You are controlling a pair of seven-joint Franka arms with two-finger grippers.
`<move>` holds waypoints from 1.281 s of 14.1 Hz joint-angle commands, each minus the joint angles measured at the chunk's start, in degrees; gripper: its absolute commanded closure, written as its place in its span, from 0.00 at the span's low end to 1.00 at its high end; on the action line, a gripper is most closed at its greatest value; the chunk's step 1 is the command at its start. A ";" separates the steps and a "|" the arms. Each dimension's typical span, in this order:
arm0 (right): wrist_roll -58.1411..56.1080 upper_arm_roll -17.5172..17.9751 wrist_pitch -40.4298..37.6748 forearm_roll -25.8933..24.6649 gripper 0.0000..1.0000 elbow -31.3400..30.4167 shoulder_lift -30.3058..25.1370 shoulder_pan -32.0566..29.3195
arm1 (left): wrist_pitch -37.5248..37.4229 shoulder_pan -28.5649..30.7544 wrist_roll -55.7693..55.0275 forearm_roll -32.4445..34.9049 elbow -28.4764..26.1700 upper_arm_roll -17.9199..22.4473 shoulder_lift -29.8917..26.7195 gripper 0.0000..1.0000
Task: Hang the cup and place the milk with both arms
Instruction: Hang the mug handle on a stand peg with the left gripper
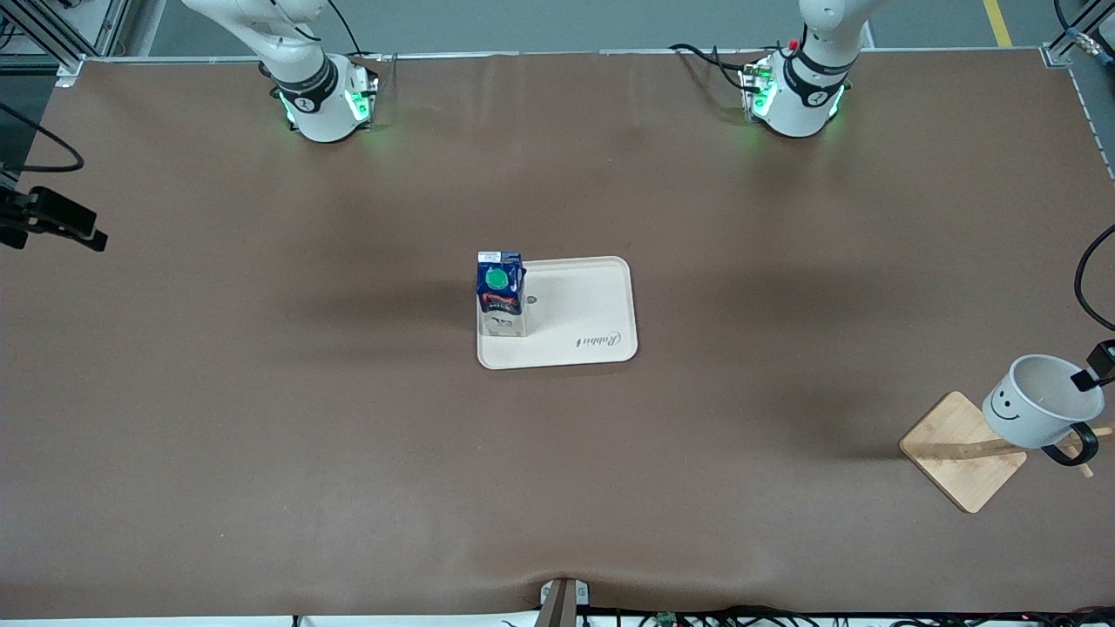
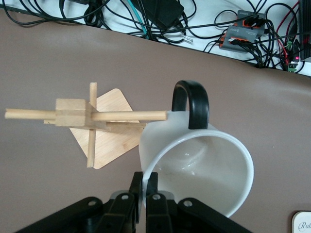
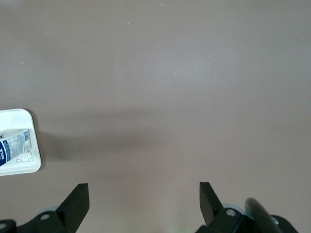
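Note:
The cup, white with a smiley face, is tilted in the air over the wooden rack at the left arm's end of the table. My left gripper is shut on its rim. In the left wrist view my left gripper pinches the cup's wall. The black handle sits next to the tip of a rack peg. The milk stands upright on the cream tray at the table's middle. My right gripper is open and empty over bare table, with the tray's corner and the milk at the view's edge.
The rack has a square wooden base and crossed pegs on a post. Cables and electronics lie off the table's edge nearest the front camera. My black right gripper juts in at the right arm's end.

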 commanded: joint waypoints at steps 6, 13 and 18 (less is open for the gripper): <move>0.14 -0.30 -0.32 -1.59 0.00 -0.18 0.05 -1.61 | 0.71 1.43 1.52 -1.66 -0.66 -0.36 1.26 1.00; 0.32 -0.12 -0.50 -1.15 0.00 -0.18 0.05 -0.91 | 0.71 2.40 3.80 -1.49 -1.37 -0.36 1.53 1.00; -0.29 0.14 -0.76 -0.71 0.00 -0.26 2.41 1.72 | 0.62 2.57 4.16 -1.58 -1.10 -0.45 1.53 1.00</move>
